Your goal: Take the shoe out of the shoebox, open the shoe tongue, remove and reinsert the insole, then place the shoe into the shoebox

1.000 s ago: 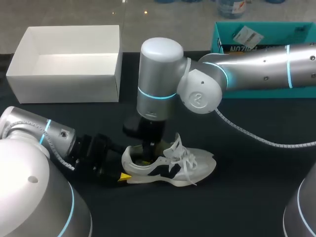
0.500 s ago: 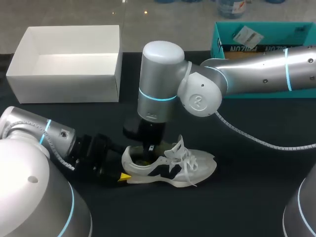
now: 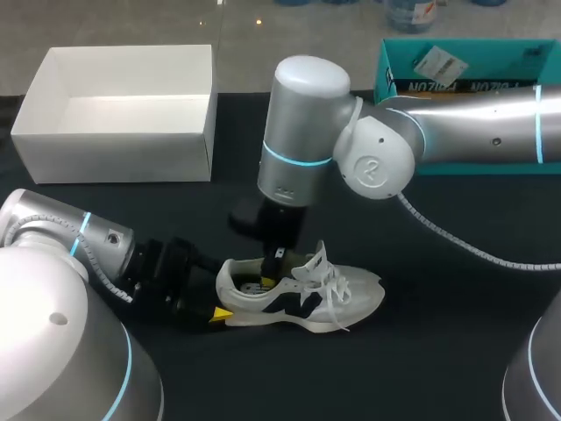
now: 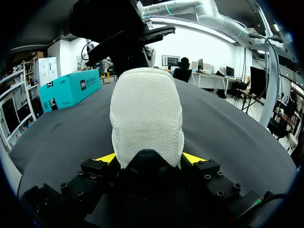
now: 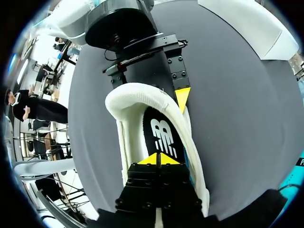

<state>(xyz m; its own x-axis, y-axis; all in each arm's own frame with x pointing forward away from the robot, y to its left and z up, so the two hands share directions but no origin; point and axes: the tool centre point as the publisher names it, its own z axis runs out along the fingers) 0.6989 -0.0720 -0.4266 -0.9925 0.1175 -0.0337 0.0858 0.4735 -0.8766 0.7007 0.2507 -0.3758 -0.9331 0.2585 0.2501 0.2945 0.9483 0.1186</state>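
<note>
A white shoe point(image 3: 302, 294) with a black side mark lies on the black table, toe pointing right and laces loose. My left gripper point(image 3: 216, 303) stands at its heel point(image 4: 146, 114). One yellow tip presses each side, so it is clamped on the shoe. My right gripper point(image 3: 274, 261) points straight down into the shoe's opening. In the right wrist view its yellow tips point(image 5: 159, 159) are shut together just above the black insole point(image 5: 161, 135), which lies flat inside the shoe. Whether the tips pinch the insole I cannot tell.
An open white shoebox point(image 3: 114, 158) stands at the back left of the table. A teal box point(image 3: 456, 61) sits at the back right, behind my right arm. A grey cable point(image 3: 456, 250) hangs from that arm over the table.
My right arm has risen and shifted a little to the right, drawing its fingers partly up out of the shoe. The shoe and my left arm have stayed put.
</note>
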